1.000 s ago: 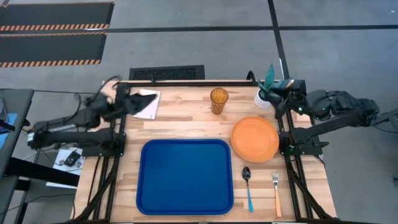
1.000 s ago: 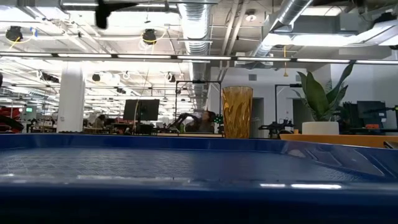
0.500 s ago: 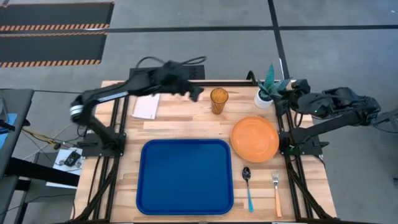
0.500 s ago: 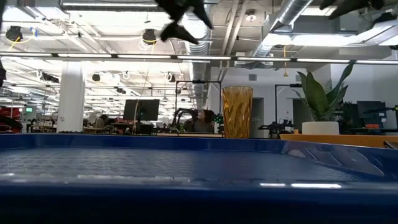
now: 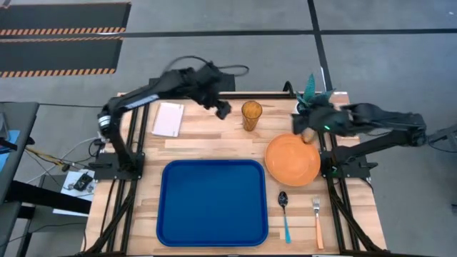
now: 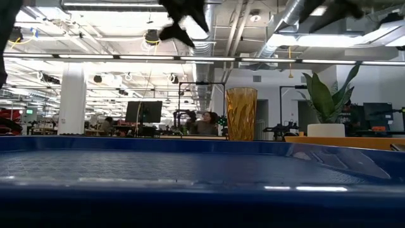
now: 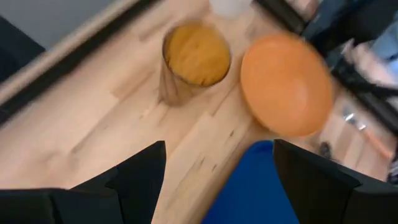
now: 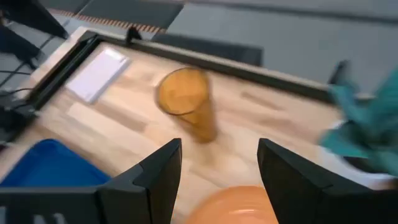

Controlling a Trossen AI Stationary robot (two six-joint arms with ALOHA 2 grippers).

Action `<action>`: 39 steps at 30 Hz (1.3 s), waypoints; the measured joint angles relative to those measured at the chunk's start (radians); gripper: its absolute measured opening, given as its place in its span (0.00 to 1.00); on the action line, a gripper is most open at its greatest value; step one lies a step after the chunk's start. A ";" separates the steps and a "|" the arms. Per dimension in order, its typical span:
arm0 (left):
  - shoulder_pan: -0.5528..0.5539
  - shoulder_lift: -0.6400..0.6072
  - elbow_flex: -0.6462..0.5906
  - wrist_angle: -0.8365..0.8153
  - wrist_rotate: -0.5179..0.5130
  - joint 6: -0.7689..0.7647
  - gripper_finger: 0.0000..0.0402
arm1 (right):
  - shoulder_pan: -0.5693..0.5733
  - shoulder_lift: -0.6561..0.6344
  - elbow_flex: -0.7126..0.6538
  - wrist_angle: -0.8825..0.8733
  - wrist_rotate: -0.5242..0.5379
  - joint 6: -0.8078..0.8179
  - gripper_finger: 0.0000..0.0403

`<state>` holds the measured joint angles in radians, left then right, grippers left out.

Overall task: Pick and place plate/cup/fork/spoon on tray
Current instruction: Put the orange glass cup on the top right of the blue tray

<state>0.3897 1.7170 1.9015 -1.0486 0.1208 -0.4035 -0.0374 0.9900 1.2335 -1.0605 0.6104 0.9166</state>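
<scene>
Overhead, the blue tray [image 5: 212,203] is seen lying empty in the lower centre of the frame, with the orange plate [image 5: 293,159] just beside its upper right corner on the wooden table [image 5: 207,139]. The cup [image 5: 250,114] is stood upright in the upper centre, apart from the tray and up-left of the plate. The spoon [image 5: 284,211] and the fork [image 5: 317,220] are laid side by side at the lower right, just right of the tray and below the plate. The left gripper [image 5: 222,109] is held above the table just left of the cup, and in the left wrist view its two fingers [image 7: 143,180] are spread apart with nothing between them, the cup [image 7: 195,59] and plate [image 7: 286,84] lying ahead. The right gripper [image 5: 303,123] is positioned over the plate's upper edge; in the right wrist view its fingers [image 8: 155,177] are likewise parted and empty, facing the cup [image 8: 186,99]. A white notepad [image 5: 168,119] is placed at the upper left, and a potted plant [image 5: 308,96] stands at the upper right, close behind the right gripper. From table height, the tray's rim [image 6: 202,144] fills the foreground, with the cup [image 6: 241,114] rising behind it.
</scene>
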 joint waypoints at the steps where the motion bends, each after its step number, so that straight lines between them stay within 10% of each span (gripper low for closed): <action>1: 0.000 -0.033 0.000 -0.013 -0.006 -0.001 0.70 | -0.053 0.025 0.000 0.049 -0.053 -0.034 0.58; 12: -0.053 -0.292 0.000 -0.180 -0.280 -0.072 0.70 | -0.455 0.327 0.001 0.354 -0.482 -0.216 0.58; 29: -0.102 -0.358 -0.022 -0.293 -0.511 -0.112 0.70 | -0.500 0.567 0.001 0.387 -0.549 -0.273 0.57; 39: -0.102 -0.358 -0.041 -0.301 -0.537 -0.108 0.70 | -0.500 0.588 0.001 0.384 -0.561 -0.277 0.13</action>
<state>0.2878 1.3594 1.8603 -1.3500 -0.4166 -0.5112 -0.5369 1.5776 1.2346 -0.6765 0.0491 0.6391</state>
